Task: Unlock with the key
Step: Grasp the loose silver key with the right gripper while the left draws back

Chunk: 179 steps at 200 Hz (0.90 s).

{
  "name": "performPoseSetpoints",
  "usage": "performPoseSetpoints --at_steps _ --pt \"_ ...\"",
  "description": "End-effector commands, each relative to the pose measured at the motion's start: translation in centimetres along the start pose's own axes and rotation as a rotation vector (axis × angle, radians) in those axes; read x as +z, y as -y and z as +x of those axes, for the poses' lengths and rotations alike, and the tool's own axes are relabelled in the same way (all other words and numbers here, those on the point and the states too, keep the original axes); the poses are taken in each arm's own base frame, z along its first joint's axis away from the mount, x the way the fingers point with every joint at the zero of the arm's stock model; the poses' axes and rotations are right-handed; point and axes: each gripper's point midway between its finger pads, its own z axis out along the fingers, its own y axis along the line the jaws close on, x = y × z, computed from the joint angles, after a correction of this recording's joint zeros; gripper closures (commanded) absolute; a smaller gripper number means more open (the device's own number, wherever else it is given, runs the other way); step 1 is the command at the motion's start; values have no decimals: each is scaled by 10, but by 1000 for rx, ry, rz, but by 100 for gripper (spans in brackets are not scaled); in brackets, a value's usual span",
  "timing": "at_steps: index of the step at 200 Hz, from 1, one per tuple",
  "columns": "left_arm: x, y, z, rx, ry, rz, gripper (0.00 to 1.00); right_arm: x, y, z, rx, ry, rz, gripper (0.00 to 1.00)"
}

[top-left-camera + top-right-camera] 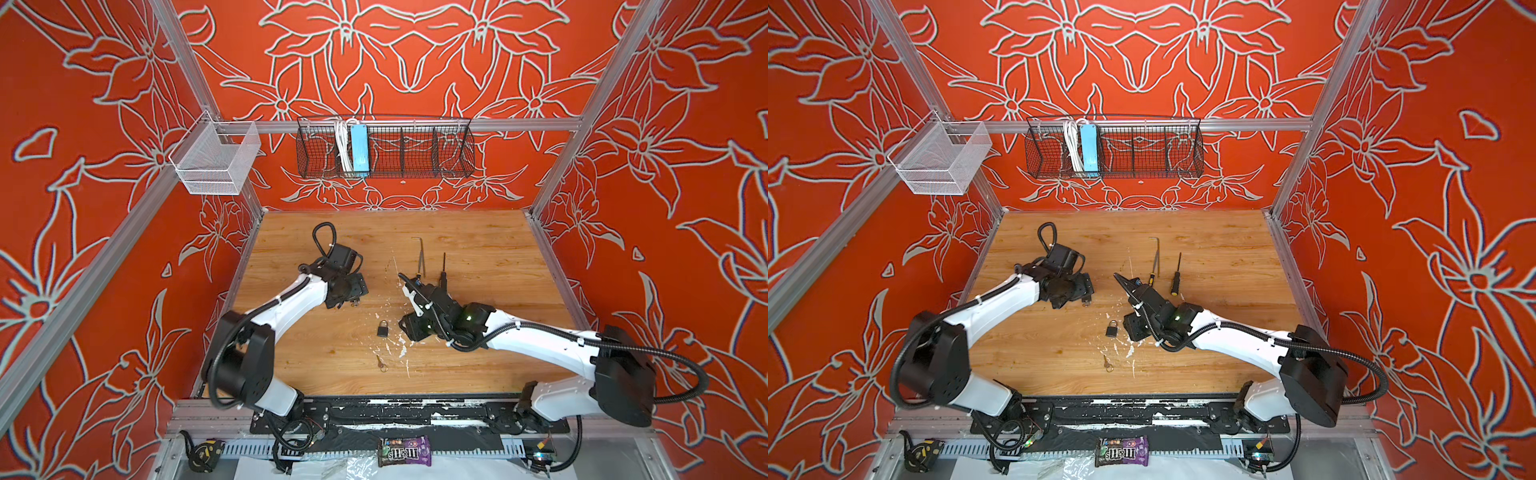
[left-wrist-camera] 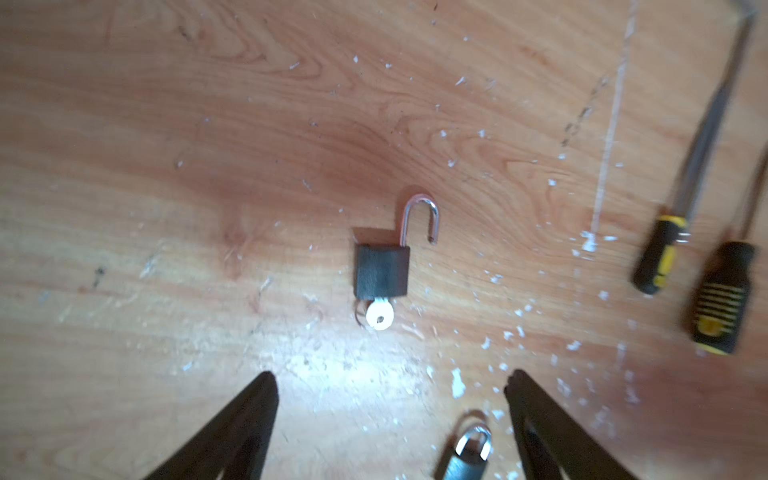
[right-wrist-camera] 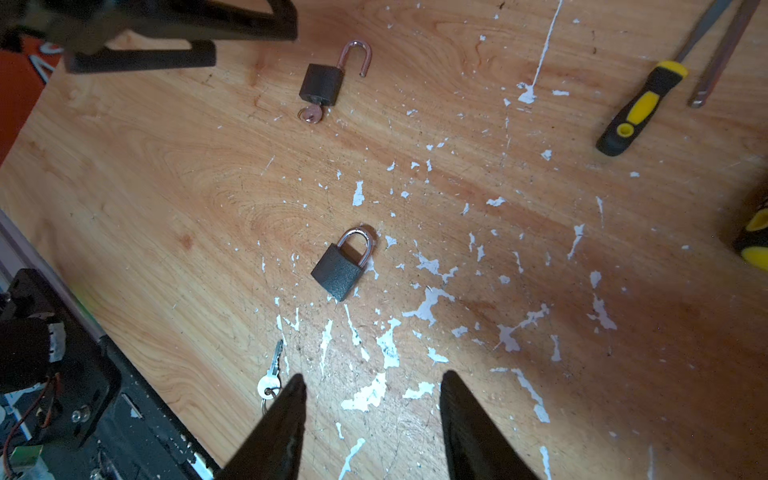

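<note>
While the left pincer is hanging released above the surface, its fingers standing wide apart and gripping nothing, the open padlock is lying flat on the wood just ahead of it. The padlock's shackle is standing swung clear of the dark body on one side, and a key is sitting in the keyhole with its round head sticking out. This open padlock is lying apart from the shut padlock, beyond it and toward the left arm's side. The right pincer is hovering raised near the shut padlock, likewise released, with its fingers spread and nothing between them. A spare key on a ring is lying near the shut padlock on the side toward the arms' bases, touching neither lock. Beyond the shut padlock toward the right arm's side, a slim screwdriver and a stouter screwdriver, both black and yellow at the handle, are lying close together, and a hex key is lying beside the slim one. White paint flecks are showing thickest around the shut padlock
</note>
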Motion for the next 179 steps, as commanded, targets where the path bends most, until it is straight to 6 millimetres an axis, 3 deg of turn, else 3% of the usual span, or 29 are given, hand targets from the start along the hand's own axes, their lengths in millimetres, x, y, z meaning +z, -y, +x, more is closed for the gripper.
performPoseSetpoints --at_steps 1,10,53,123,179 --pt "-15 2 10 -48 17 87 4 0 -3 10 -7 -58 35 48" --pt "-22 0 14 -50 24 109 0 1 -6 16 -19 -72 43 48" --pt "-54 -10 36 -53 41 191 2 4 -26 41 -52 -121 97 48" --pt "-86 -44 67 -117 89 218 2 39 -68 82 -56 -215 76 48" --pt "-103 -56 75 -169 144 260 2 53 -71 93 -39 -254 99 55"
